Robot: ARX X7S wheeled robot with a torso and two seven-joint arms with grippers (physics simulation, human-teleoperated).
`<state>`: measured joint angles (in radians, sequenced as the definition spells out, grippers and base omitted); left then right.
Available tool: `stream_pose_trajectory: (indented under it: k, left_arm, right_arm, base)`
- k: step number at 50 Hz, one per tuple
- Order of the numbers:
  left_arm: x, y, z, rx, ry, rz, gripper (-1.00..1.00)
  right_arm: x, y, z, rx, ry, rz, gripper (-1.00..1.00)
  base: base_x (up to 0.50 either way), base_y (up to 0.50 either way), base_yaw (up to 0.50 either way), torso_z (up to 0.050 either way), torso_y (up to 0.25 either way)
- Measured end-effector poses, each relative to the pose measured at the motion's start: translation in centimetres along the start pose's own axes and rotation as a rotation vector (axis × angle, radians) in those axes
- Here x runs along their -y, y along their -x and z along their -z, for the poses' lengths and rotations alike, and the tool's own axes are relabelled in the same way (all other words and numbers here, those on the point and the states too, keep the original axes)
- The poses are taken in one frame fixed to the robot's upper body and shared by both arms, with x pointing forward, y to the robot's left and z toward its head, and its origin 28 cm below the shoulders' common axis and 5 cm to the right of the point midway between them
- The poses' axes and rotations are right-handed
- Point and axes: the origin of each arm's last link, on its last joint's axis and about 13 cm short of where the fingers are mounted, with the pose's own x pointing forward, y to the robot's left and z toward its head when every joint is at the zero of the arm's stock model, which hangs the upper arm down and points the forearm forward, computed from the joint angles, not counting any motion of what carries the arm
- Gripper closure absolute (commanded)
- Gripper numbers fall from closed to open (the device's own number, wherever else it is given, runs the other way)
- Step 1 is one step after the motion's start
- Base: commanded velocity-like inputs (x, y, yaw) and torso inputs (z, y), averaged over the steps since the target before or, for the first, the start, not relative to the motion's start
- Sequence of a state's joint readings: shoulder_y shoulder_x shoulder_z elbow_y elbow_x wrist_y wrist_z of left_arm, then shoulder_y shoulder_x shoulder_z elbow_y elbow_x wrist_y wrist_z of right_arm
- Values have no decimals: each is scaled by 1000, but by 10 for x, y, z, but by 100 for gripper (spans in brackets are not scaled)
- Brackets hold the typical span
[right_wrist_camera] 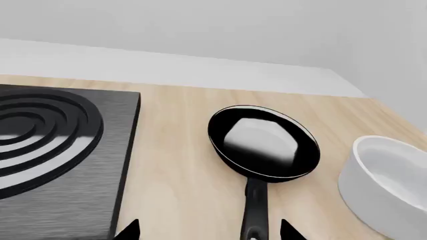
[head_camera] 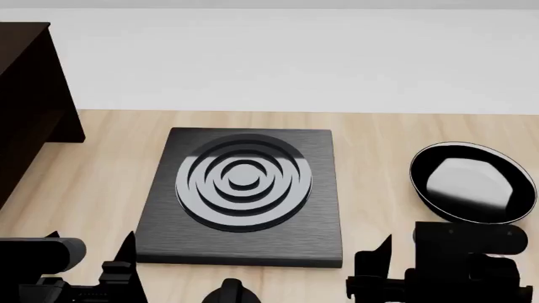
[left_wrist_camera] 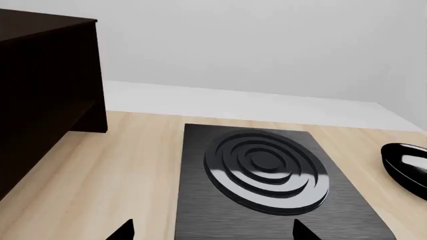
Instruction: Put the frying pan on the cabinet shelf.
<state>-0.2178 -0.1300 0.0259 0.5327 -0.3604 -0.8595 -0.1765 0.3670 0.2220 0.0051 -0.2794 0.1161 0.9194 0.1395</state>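
Right wrist view shows the frying pan point(right_wrist_camera: 263, 142) sitting flat on the wooden counter point(right_wrist_camera: 177, 165), between the black hob point(right_wrist_camera: 57, 150) and the white pot point(right_wrist_camera: 390, 182). Its long handle point(right_wrist_camera: 255, 207) points back toward the right gripper point(right_wrist_camera: 210, 229). Only the two finger tips show, one on each side of the handle and apart from it. The fingers are spread wide and hold nothing.

From the head camera, the dark cabinet shelf point(head_camera: 29, 104) stands far over on the other side, past the hob. The left gripper point(left_wrist_camera: 213, 230) is also spread wide with nothing in it, just in front of the hob.

The step now looks like grabbing the pan. To do it well, the right gripper should go down over the middle of the handle and close firmly. The pan should stay level when lifted. It should go up high enough to pass over the hob.
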Motion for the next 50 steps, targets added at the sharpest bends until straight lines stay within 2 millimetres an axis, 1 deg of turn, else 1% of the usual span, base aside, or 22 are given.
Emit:
stream_pose_trajectory:
  k: [5,14,24,38,50]
  left_arm:
    - [-1,0,-3,-4,5,1,-100]
    - [-1,0,-5,-5,15,2,-100]
    - [-2,1,-7,8,27,4,-100]
    - [-2,0,-7,22,36,1,-100]
    - [-3,0,-7,32,22,2,-100]
  right_arm:
    - [5,-13,-4,-62,-7,21,-100]
    - [11,-35,-6,-158,-26,44,-100]
    - [17,-56,-11,-217,-76,61,-100]
    - [25,-78,-18,-251,-171,69,-100]
    - [29,-89,-22,-264,-203,81,-100]
  base:
    - [0,0,0,0,0]
    - [0,0,0,0,0]
    - [0,0,0,0,0]
    - [0,0,0,0,0]
    - [0,0,0,0,-14]
